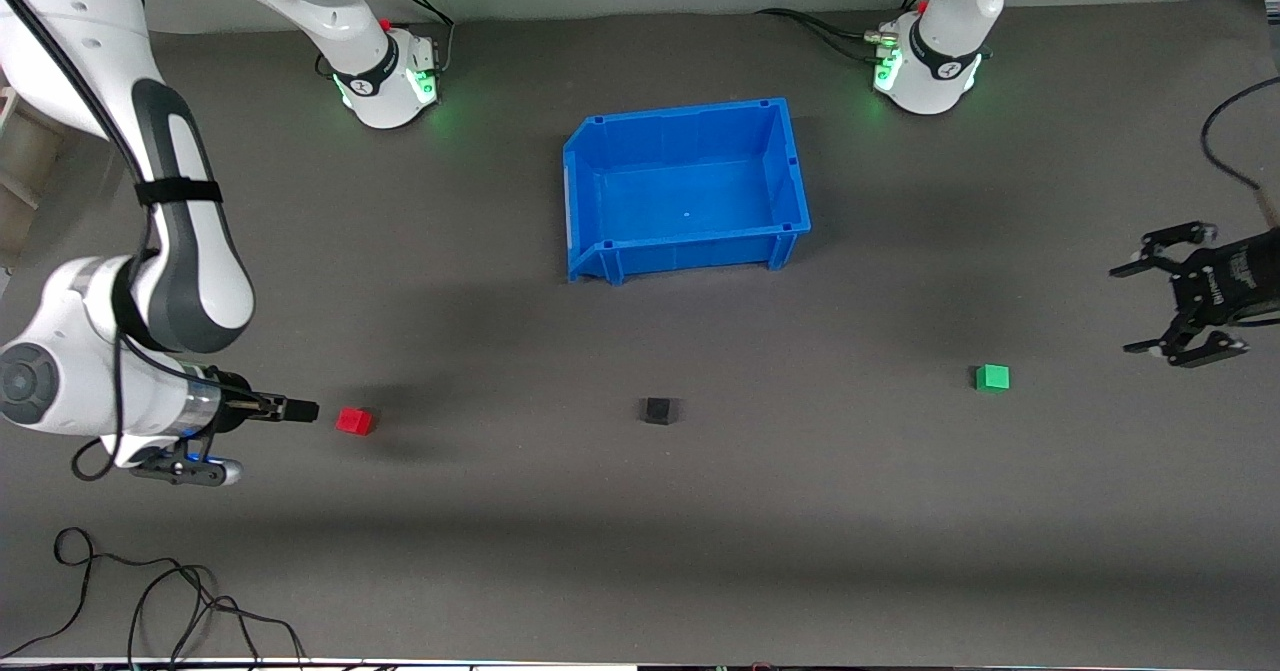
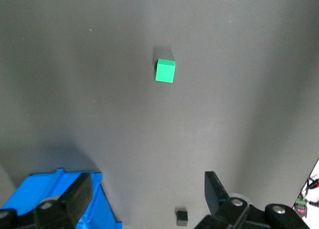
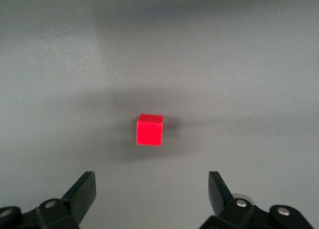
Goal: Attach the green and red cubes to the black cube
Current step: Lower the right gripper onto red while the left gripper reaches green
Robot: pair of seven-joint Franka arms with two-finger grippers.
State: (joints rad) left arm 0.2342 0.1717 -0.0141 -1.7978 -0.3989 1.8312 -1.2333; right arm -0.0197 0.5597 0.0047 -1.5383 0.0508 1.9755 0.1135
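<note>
**Nothing attached yet – all three cubes apart, both grippers empty**

Status: task looks barely begun, judging by the layout. Black cube (image 1: 658, 410) sits alone on the grey mat (image 1: 640, 551), roughly mid-table, nearer the front cam than the blue bin (image 1: 690, 248). Red cube (image 1: 354, 421) is well apart from it toward the right arm's end; green cube (image 1: 992, 378) well apart toward the left arm's end. No cube touches another, none is lifted. Bin is empty and looks irrelevant to the job.

Right gripper (image 1: 300, 411): well above the mat, just beside the red cube, on the side away from the black one. Right wrist view shows the fingers (image 3: 79, 191) spread wide, red cube (image 3: 150, 130) centred ahead of them, not between them yet. No contact.

Left gripper (image 1: 1140, 309): up over the mat at the left arm's end, near the green cube but not over it. Fingers (image 2: 77, 191) wide apart, holding nothing; left wrist view has the green cube (image 2: 165, 70) ahead on the mat, plus the black cube (image 2: 182, 216) at the frame edge.

Left to do (my read): grasp red, grasp green, bring both to the black cube, press on. So basically all of it; only the approach lineup on red looks done.
</note>
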